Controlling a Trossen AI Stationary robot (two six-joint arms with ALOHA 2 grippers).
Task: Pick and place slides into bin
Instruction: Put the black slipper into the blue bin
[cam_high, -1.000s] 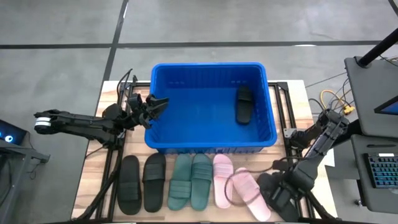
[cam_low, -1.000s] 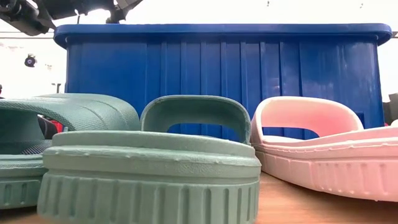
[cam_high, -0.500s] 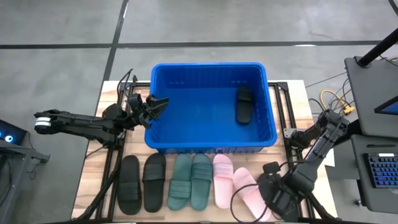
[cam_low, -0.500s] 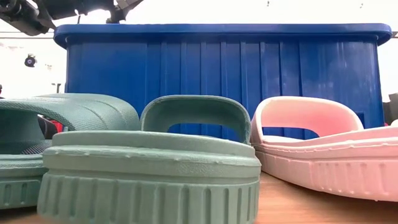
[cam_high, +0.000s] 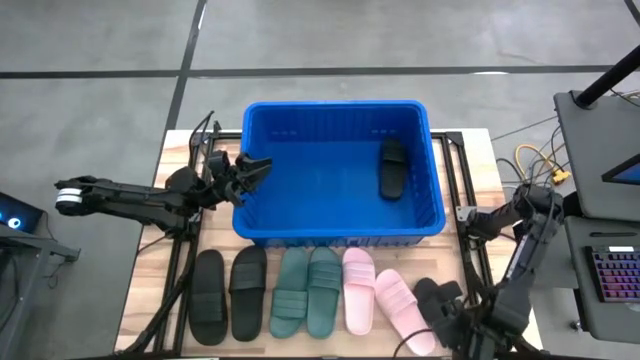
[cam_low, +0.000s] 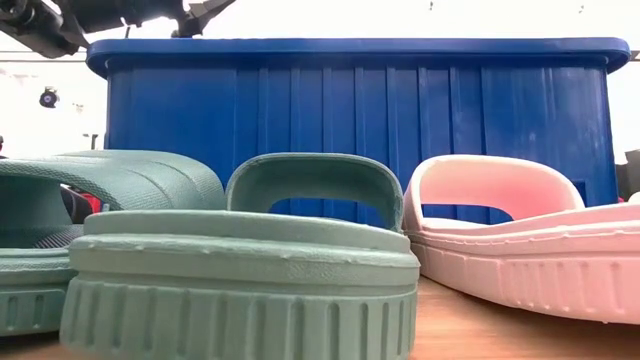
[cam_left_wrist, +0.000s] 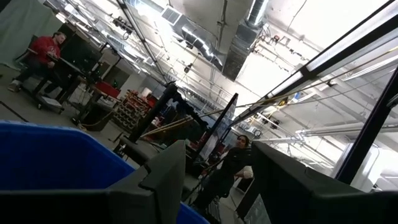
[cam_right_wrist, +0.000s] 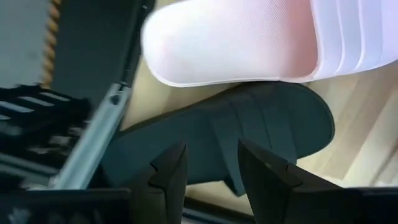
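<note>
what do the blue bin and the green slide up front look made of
Blue bin: likely rigid moulded plastic, slightly glossy, with vertical ribs on its wall and a thick rim. Green slide: probably soft rubber or foam, matte and faintly grainy, with a ridged sole edge and a one-piece strap.

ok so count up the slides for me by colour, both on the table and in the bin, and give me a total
Black slides: 4, two at the row's left end, one in the blue bin, one at the row's right end by the right gripper.
Dark green slides: 2.
Pink slides: 2.
Total: 8 slides, 7 on the table and 1 in the bin.
</note>
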